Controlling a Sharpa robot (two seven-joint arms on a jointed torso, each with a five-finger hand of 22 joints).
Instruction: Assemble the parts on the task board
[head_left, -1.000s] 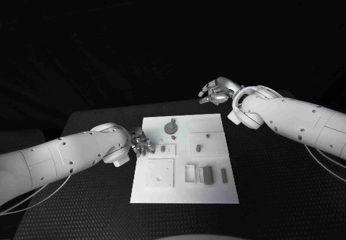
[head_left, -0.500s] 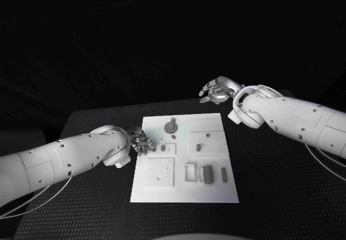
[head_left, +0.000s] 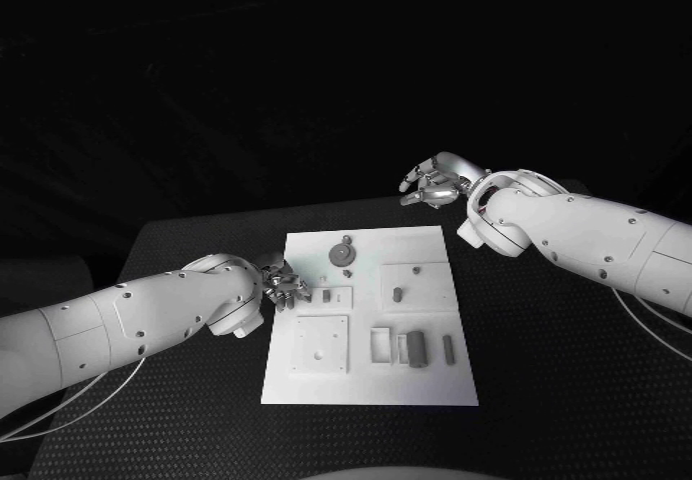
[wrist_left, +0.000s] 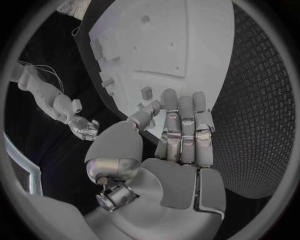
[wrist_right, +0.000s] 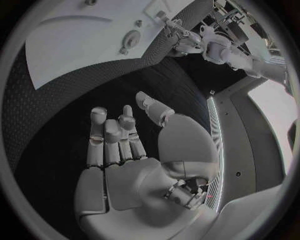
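The task board (head_left: 368, 320) lies mid-table (head_left: 548, 370). At its nine o'clock edge the left robot hand (head_left: 284, 286) is half hidden by its arm; the wrist view shows its fingers (wrist_left: 182, 127) curled, holding nothing. The right robot hand (head_left: 433, 183) hovers at one o'clock, fingers apart. Small grey parts (head_left: 417, 349) are hard to make out.

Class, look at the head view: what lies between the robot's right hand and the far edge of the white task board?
Only bare black table. In the head view the right hand hangs open beyond the task board; no part lies on that stretch.
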